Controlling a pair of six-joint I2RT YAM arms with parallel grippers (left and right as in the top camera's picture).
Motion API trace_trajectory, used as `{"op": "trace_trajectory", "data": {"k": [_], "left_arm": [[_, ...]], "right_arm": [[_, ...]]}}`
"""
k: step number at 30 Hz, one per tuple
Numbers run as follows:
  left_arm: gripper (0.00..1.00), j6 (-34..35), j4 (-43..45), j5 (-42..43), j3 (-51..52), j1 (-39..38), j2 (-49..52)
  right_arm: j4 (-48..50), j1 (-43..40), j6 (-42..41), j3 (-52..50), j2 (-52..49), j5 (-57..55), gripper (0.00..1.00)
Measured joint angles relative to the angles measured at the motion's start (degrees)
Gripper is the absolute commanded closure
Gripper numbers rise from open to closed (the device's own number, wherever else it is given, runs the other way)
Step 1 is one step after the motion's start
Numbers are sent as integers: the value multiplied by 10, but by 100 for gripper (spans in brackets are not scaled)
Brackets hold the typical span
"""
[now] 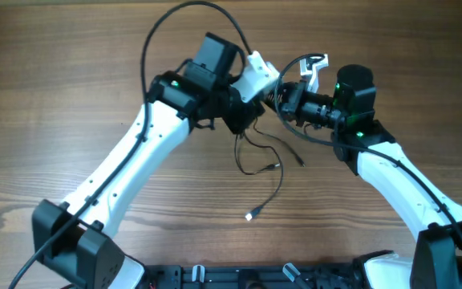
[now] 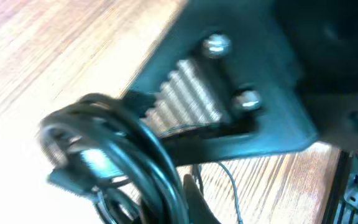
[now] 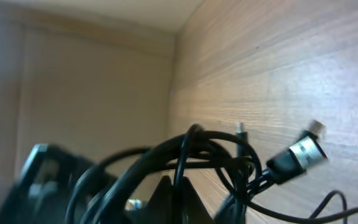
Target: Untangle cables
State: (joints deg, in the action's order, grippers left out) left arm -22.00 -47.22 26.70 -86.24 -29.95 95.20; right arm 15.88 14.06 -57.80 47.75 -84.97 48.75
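Observation:
The cables are a knotted bundle of thin black cords (image 1: 268,103) held up between my two grippers at the table's upper middle. Loose cords hang from it in loops (image 1: 257,164) to a small plug tip (image 1: 249,215) on the wood. My left gripper (image 1: 253,112) appears shut on the bundle; its blurred wrist view shows dark coils (image 2: 120,155) across its finger (image 2: 191,199). My right gripper (image 1: 284,100) faces it closely. In the right wrist view its fingers (image 3: 174,193) are shut on a cord of the bundle (image 3: 216,149), with a silver-tipped plug (image 3: 303,152) beside it.
The wooden table (image 1: 70,96) lies all round. The left arm's own thick black cable arcs above the wrists (image 1: 183,14). The arm bases and a black rail (image 1: 247,277) line the front edge. The right gripper's body fills the left wrist view (image 2: 229,93).

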Motion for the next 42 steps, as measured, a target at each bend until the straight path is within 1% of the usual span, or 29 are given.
{"op": "trace_trajectory", "data": {"k": [2, 4, 5, 8, 10, 11, 13, 14, 16, 18, 19, 21, 22, 23, 25, 28, 29, 33, 36, 38, 40, 42], "left_arm": [[96, 3, -2, 11, 4, 26, -10], [96, 28, 0, 31, 5, 67, -15], [96, 50, 4, 34, 5, 85, -17], [96, 100, 10, 31, 2, 149, -48], [96, 110, 9, 32, 0, 147, -53], [96, 110, 5, 38, 0, 145, -53], [96, 93, 1, 77, 0, 145, -53], [96, 68, -6, 110, 0, 145, -53], [96, 30, -17, 145, 0, 144, -53], [96, 0, -23, 167, 0, 138, -53], [96, -7, -26, 172, 0, 131, -53], [96, -15, -28, 178, 0, 112, -53], [96, -23, -29, 182, 0, 100, -53], [96, -28, -29, 183, 0, 94, -53], [96, -31, -30, 183, 0, 93, -53], [96, -35, -30, 183, 0, 93, -53], [96, -35, -32, 183, 0, 93, -53], [96, -35, -33, 183, 0, 90, -53], [96, -35, -33, 182, 0, 69, -53], [96, -35, -36, 182, 0, 63, -53], [96, -35, -45, 182, 0, 62, -53], [96, -35, -50, 182, 0, 62, -53]], "right_arm": [[-33, -6, 37, 14, 0, 7, 95], [-65, -29, 81, 16, 0, 17, 95], [-79, -48, 105, 14, 1, 18, 95], [-92, -148, 136, 1, 0, 17, 96], [-93, -171, 148, 1, 10, 18, 96], [-93, -178, 151, 1, 18, 18, 92], [-93, -176, 159, 1, 25, 36, 80], [-93, -171, 160, 1, 25, 44, 77], [-86, -151, 163, 1, 25, 65, 68], [-56, -104, 165, 0, 25, 81, 68], [-23, -84, 158, -1, 25, 89, 68], [40, -73, 139, -5, 26, 114, 69], [83, -73, 111, -5, 27, 138, 72], [92, -73, 89, -5, 27, 147, 73], [112, -73, 44, -5, 27, 161, 74], [139, -73, -56, -5, 27, 179, 74], [146, -73, -77, -5, 27, 181, 74], [163, -70, -141, -5, 27, 183, 73], [163, -46, -158, -5, 27, 171, 75], [163, -41, -166, -5, 28, 160, 79], [171, -41, -176, -5, 27, 154, 96], [200, -41, -186, -6, 28, 151, 96]]}}
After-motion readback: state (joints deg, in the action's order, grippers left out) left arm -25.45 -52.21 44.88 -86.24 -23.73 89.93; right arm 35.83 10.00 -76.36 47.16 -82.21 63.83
